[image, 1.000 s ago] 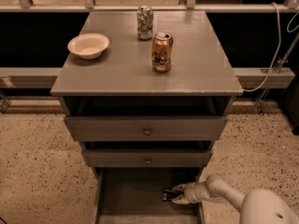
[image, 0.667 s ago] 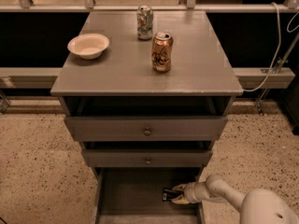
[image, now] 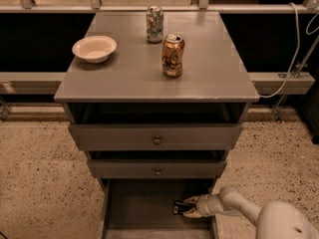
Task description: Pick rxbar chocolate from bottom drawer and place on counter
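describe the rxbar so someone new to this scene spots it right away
Start at the grey cabinet and drop to its open bottom drawer. On the right of its floor, at the tip of the gripper, lies the rxbar chocolate: a small flat black wrapper, lying flat, unlike the upright copper can on the counter.

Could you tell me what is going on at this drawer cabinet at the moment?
The robot's arm reaches from the right into the open bottom drawer. Its tool is right at the rxbar chocolate, which lies on the drawer floor near the right wall. The bar is not yet on the counter, where a white bowl, a copper-coloured can and a silver can stand.
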Robot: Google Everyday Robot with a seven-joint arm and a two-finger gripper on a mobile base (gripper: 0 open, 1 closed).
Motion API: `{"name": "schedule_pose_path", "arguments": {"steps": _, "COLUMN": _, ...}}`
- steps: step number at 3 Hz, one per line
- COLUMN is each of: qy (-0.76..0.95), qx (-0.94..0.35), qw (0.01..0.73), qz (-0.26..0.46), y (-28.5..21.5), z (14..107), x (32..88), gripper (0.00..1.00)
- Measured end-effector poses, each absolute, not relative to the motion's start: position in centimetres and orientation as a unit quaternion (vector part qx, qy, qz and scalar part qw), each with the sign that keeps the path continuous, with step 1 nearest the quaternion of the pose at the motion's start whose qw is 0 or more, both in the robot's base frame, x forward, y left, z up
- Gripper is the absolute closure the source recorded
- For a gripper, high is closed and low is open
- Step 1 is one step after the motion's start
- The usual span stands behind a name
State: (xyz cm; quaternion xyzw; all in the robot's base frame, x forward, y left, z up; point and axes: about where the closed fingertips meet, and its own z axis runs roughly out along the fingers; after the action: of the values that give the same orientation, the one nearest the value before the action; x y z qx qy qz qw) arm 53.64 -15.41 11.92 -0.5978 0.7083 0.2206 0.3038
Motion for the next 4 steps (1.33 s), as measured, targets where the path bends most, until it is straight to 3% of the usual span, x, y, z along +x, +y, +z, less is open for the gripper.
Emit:
{"name": "schedule_pose_path", "arguments": {"steps": 1, "qy": 0.708, "qx": -0.598, "qw": 0.304, "qz": 0.221, "y": -15.40, "z": 11.93, "x": 53.63, "gripper": 0.14}}
{"name": "schedule_pose_path", "arguments": {"steps": 2, "qy": 0.708, "qx": -0.598, "qw": 0.304, "qz": 0.221, "y": -15.40, "z": 12.00, "x": 53.63, "gripper": 0.00}}
{"name": "schedule_pose_path", "arguments": {"steps": 4, "qy": 0.708, "qx": -0.598, "qw": 0.304, "qz": 0.221, "y": -15.40, "z": 11.99, "x": 53.63, "gripper": 0.00}}
